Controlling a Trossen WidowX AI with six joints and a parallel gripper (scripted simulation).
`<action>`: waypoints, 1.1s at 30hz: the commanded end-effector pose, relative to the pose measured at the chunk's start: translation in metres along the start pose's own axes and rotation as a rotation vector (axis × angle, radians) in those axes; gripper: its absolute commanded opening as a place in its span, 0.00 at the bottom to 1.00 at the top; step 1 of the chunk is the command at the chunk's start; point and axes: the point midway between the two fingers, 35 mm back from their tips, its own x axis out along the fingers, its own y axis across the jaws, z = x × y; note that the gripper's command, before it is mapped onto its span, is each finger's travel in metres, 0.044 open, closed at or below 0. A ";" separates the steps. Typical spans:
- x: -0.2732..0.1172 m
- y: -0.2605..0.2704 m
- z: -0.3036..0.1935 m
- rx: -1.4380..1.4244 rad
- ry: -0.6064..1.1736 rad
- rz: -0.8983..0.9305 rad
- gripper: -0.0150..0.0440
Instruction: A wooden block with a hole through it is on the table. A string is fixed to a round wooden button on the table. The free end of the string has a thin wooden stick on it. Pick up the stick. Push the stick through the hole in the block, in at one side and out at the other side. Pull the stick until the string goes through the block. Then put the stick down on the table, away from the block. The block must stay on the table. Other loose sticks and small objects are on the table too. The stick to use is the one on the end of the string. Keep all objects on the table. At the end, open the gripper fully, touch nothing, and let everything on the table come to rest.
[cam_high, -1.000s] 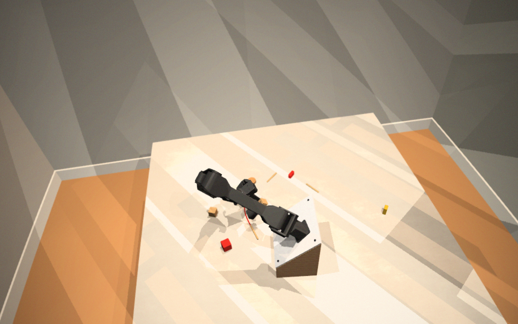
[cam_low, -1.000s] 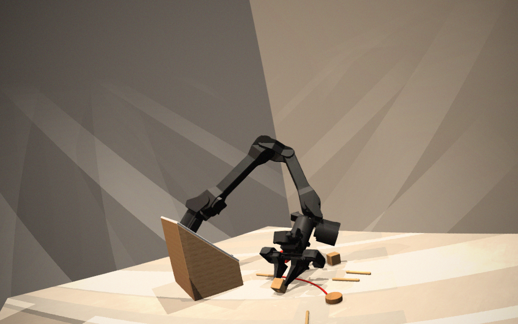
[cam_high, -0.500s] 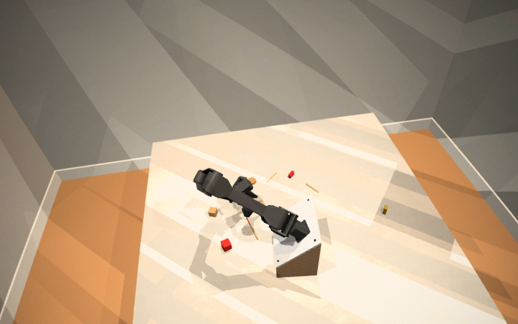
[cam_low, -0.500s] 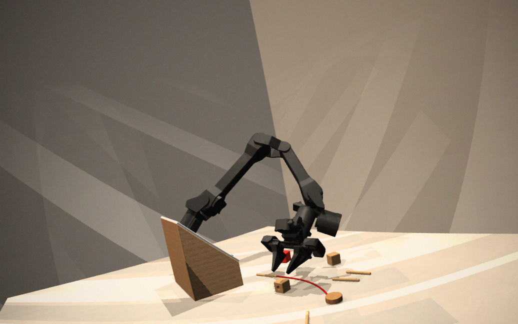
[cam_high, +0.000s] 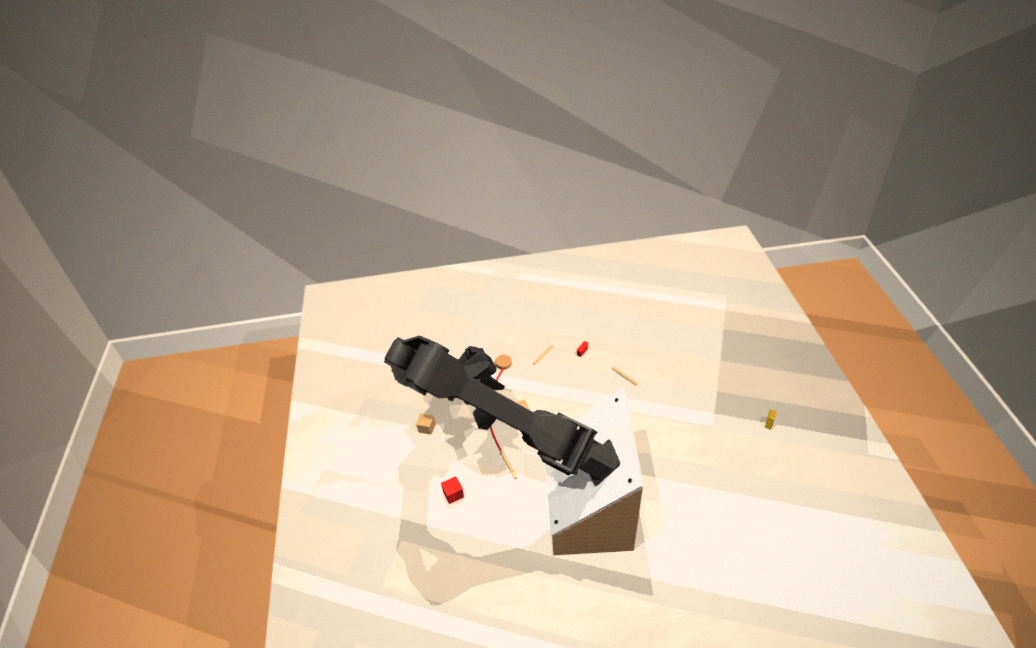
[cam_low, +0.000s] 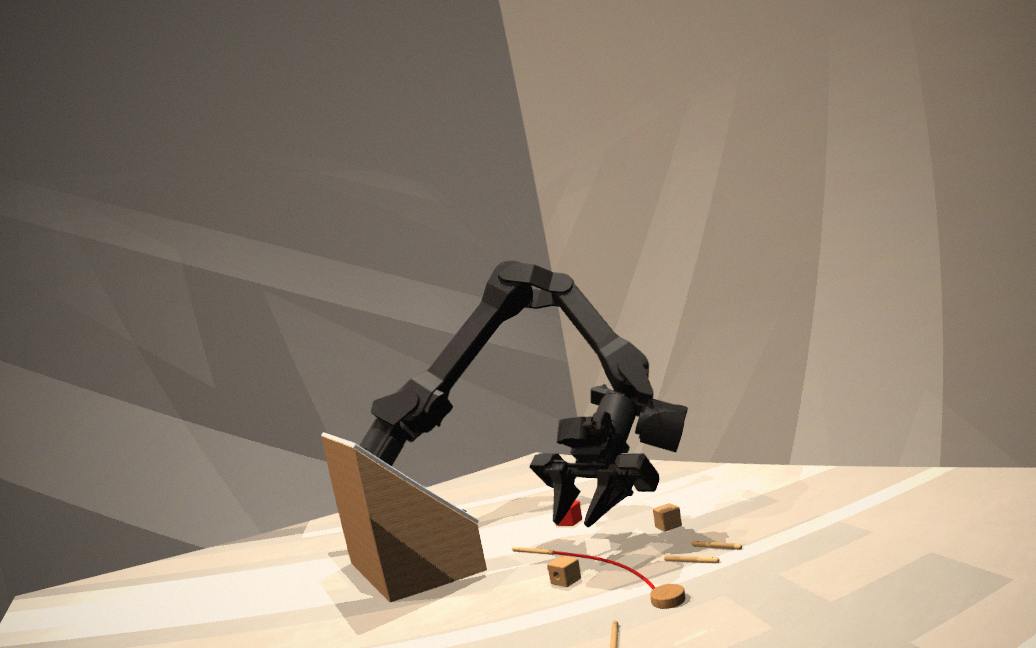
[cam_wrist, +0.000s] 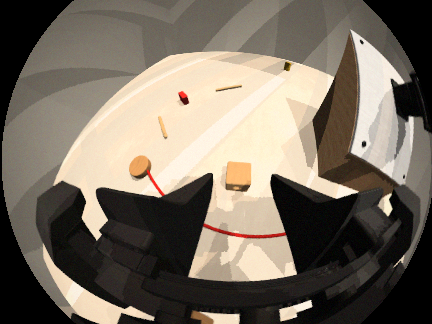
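Observation:
The wooden block with a hole (cam_high: 522, 403) (cam_low: 563, 571) (cam_wrist: 238, 175) sits on the table; the arm hides most of it in the top view. My gripper (cam_low: 573, 524) (cam_wrist: 242, 178) is open and empty, above the table and apart from the block. The round button (cam_high: 502, 361) (cam_low: 667, 596) (cam_wrist: 140, 166) lies flat. The red string (cam_high: 496, 440) (cam_low: 611, 563) (cam_wrist: 250, 236) curves along the table beside the block, outside its hole. Its stick (cam_high: 509, 465) (cam_low: 532, 550) lies on the table and is hidden in the wrist view.
A second wooden cube (cam_high: 425, 424) (cam_low: 666, 517), a red cube (cam_high: 452, 489), a small red piece (cam_high: 582, 348) (cam_wrist: 183, 97), a yellow piece (cam_high: 770, 419) (cam_wrist: 287, 66) and several loose sticks, one (cam_high: 624, 375) (cam_wrist: 228, 88) near the wedge-shaped stand (cam_high: 595, 523) (cam_low: 412, 534), are around.

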 end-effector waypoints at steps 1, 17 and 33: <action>-0.002 0.001 0.000 0.005 0.001 0.005 0.66; 0.032 -0.005 0.009 -1.226 0.337 0.092 1.00; 0.044 -0.005 0.017 -1.977 0.452 0.498 1.00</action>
